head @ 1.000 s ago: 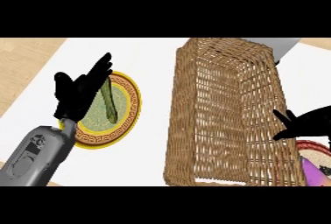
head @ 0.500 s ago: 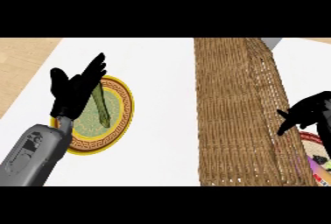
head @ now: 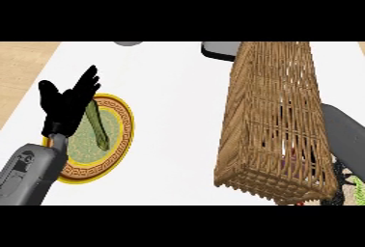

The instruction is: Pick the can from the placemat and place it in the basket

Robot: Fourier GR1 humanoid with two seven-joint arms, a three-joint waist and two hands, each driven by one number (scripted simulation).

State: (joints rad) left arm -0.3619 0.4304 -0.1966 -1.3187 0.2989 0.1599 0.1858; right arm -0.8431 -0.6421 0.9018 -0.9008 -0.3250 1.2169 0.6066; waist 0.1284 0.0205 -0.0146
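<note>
On the left side of the counter (head: 178, 96), my left hand (head: 68, 108) hangs over a round yellow-rimmed plate (head: 122, 144). The palm faces the camera, the fingers are straight and spread and point up and a bit right, and it grips nothing. Its grey forearm (head: 28, 176) comes in from the lower left corner, tilted up and right. A green stalk (head: 98, 130) lies on the plate just right of the hand, with its long axis near vertical in view and leaning slightly left at the top. The tall wicker basket (head: 274, 96) is tipped over right of centre, narrow at the far end and wide at the near rim. The right forearm (head: 345, 140) shows as a grey bar at the right edge, running behind the basket's right wall. The right hand itself is hidden by the wicker, so I cannot tell its state. I see a dark reddish patch (head: 291, 161) through the weave low in the basket. I can't tell whether that is the can, so I have no read on the can's position, axis or heading. A corner of the patterned placemat (head: 351, 185) shows at the lower right, beside the basket's near rim. Two grey shapes sit at the far edge, one (head: 128, 43) near top centre-left and one (head: 217, 50) touching the basket's far end in view.
</note>
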